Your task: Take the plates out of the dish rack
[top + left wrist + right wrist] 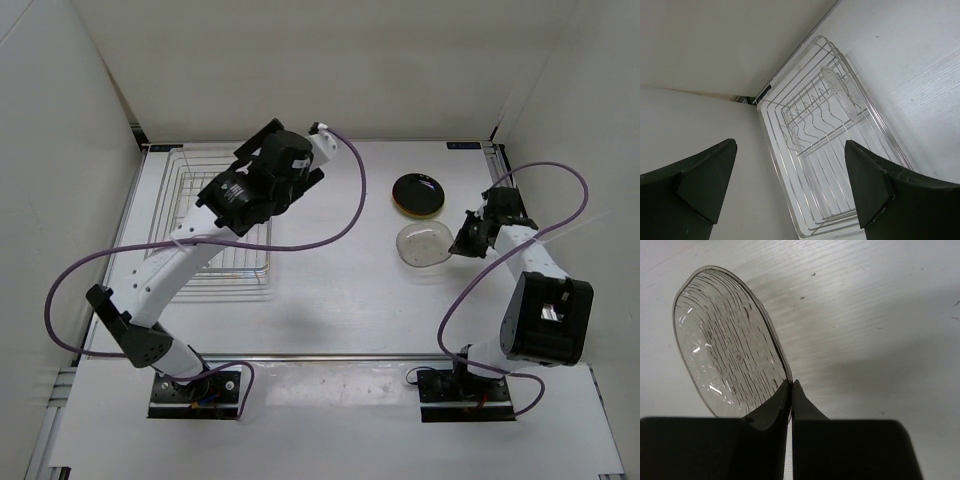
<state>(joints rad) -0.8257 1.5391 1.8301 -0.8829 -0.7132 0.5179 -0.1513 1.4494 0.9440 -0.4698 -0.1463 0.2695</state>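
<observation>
One rack point(240, 262) sits at the left of the table point(330, 300) — a see-through plate point(840, 92) stands on edge in its slots. The left claw point(790, 144) hovers above it, fingers point(705, 185) spread wide, holding nothing. Right of centre, a black plate point(418, 190) lies on an orange plate point(407, 213). Just nearer, the right claw point(791, 385) pinches the rim of a clear plate point(730, 355) — tilted over the table.
</observation>
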